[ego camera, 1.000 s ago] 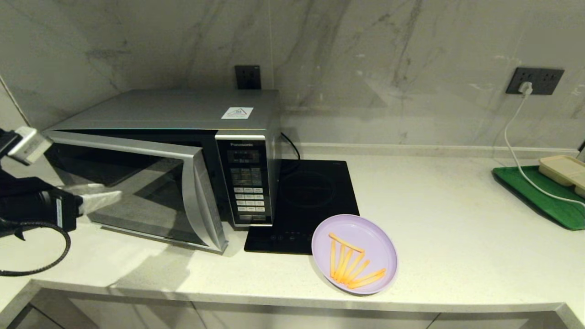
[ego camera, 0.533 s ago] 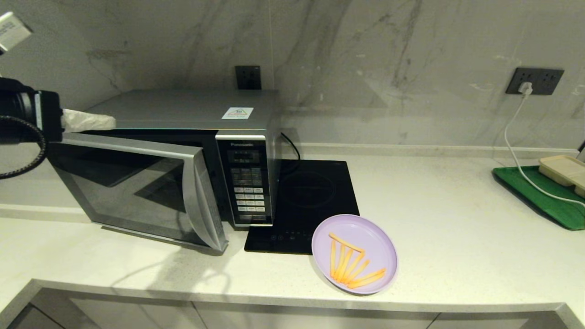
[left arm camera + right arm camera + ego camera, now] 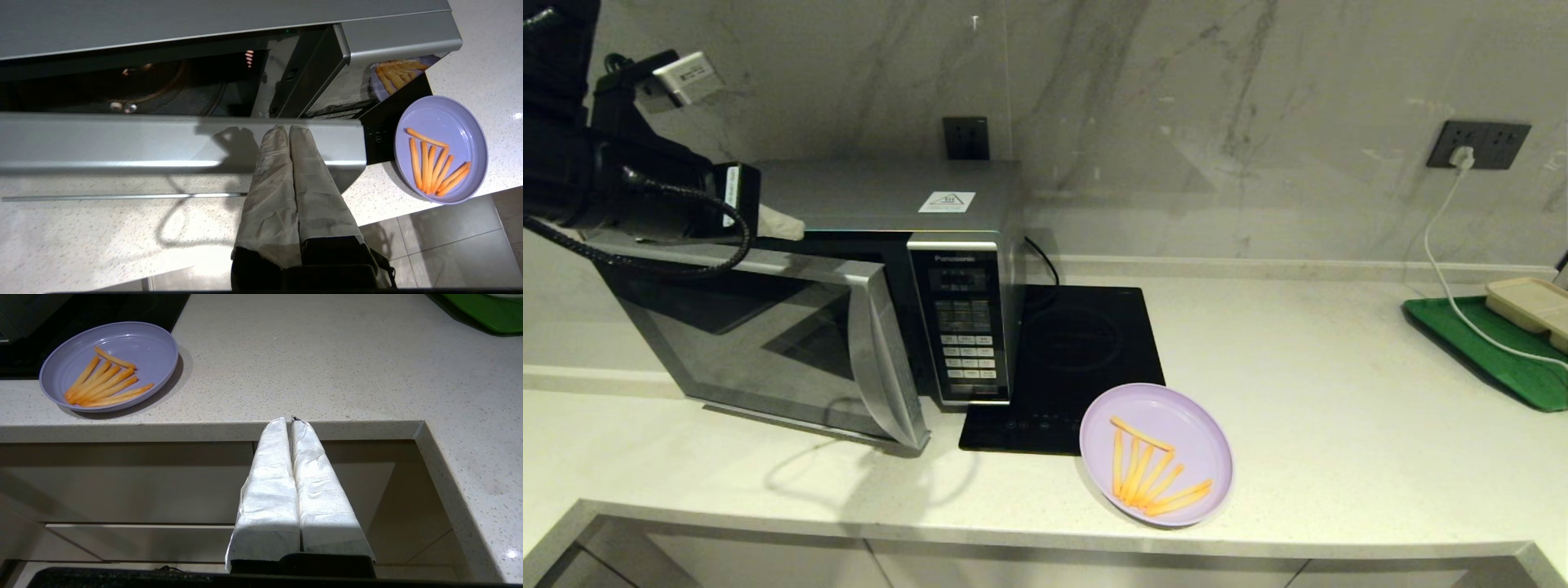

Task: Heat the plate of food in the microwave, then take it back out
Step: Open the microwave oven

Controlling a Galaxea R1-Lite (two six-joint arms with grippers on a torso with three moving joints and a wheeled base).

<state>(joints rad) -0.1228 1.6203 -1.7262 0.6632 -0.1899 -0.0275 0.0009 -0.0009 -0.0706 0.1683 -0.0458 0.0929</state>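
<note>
The lilac plate of food [image 3: 1156, 454] with orange fries lies on the counter near the front edge, partly over the black cooktop; it also shows as the plate [image 3: 441, 149] and the plate [image 3: 109, 365]. The silver microwave [image 3: 866, 204] stands at the left with its door [image 3: 768, 343] swung partly open. My left gripper [image 3: 784, 222] is shut and empty, raised above the door's top edge; in the left wrist view the left gripper [image 3: 288, 129] hangs over that edge. My right gripper [image 3: 289, 419] is shut and empty, low in front of the counter edge.
A black induction cooktop [image 3: 1078, 351] sits right of the microwave. At the far right a green tray [image 3: 1494, 351] carries a beige container [image 3: 1531, 304], and a white cable [image 3: 1445, 261] runs from a wall socket. The counter's front edge [image 3: 212, 430] drops to cabinets.
My left arm rose from in front of the microwave door to above its top edge, moved right, and its fingers closed. The door and plate have not moved.
</note>
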